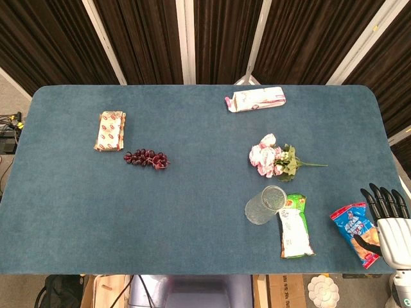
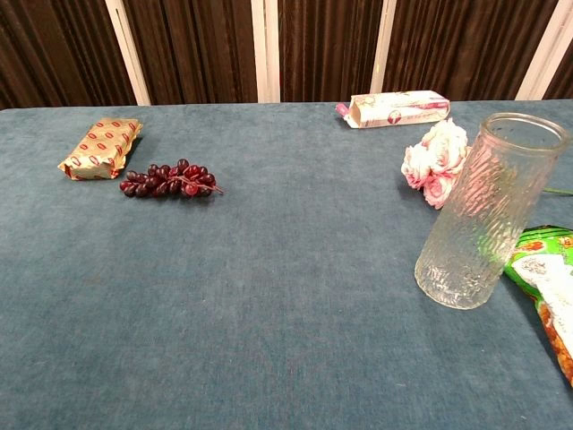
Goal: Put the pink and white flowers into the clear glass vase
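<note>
The pink and white flowers [image 1: 270, 156] lie on the blue table, green stems pointing right; in the chest view the flowers [image 2: 434, 163] show partly behind the vase. The clear glass vase [image 1: 264, 204] stands upright just in front of them, and in the chest view the vase [image 2: 488, 210] is tall with a ribbed wall. My right hand [image 1: 387, 221] hovers at the table's right front edge, fingers apart and holding nothing, well right of the vase. The left hand appears in neither view.
A green snack bag [image 1: 294, 226] lies beside the vase, a blue snack bag [image 1: 353, 230] under my right hand. A pink and white box [image 1: 255, 99] sits at the back, purple grapes [image 1: 146, 158] and a tan packet [image 1: 110, 131] on the left.
</note>
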{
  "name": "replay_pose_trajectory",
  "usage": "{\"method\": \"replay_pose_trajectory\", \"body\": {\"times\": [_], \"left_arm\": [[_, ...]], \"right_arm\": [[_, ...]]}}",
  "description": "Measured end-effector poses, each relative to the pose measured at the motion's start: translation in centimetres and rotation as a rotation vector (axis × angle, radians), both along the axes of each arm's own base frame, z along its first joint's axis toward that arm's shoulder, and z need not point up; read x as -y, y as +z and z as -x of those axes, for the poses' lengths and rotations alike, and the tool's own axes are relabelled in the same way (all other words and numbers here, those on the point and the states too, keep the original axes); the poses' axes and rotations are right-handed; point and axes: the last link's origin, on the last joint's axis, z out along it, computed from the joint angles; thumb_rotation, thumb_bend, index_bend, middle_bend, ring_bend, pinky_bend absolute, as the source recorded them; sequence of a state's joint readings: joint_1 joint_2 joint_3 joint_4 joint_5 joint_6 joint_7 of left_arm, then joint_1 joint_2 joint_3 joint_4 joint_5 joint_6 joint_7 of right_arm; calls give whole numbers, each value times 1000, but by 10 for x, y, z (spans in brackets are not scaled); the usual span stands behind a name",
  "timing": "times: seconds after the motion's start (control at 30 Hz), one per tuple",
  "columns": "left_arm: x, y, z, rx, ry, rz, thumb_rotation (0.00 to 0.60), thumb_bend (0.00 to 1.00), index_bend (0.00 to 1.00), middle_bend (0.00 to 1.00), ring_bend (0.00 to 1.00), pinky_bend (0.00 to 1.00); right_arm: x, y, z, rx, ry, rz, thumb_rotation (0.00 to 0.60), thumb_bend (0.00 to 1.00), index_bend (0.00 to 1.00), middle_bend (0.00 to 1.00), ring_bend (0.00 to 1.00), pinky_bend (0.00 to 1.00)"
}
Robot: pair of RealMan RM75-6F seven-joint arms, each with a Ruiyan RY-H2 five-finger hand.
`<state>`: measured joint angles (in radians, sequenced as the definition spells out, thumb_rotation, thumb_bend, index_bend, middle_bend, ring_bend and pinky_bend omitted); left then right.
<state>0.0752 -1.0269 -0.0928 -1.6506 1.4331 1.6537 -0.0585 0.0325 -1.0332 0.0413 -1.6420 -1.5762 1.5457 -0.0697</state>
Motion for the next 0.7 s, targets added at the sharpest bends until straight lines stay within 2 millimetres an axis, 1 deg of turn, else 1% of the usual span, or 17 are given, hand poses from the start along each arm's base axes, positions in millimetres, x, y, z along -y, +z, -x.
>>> {"method": "replay_pose_trajectory", "body": {"times": [0.4, 0.7], "left_arm": [[3, -1, -3, -5, -11, 3, 600, 198, 93, 32, 0, 19], [1, 0, -2, -6, -8, -5, 600, 197, 93, 32, 0, 19]], "right_arm": [[-2, 0, 0, -1, -11, -9, 600, 124, 96, 45, 13, 0], [1, -2, 0, 24, -21, -24, 600, 125, 96, 45, 13, 0]]}}
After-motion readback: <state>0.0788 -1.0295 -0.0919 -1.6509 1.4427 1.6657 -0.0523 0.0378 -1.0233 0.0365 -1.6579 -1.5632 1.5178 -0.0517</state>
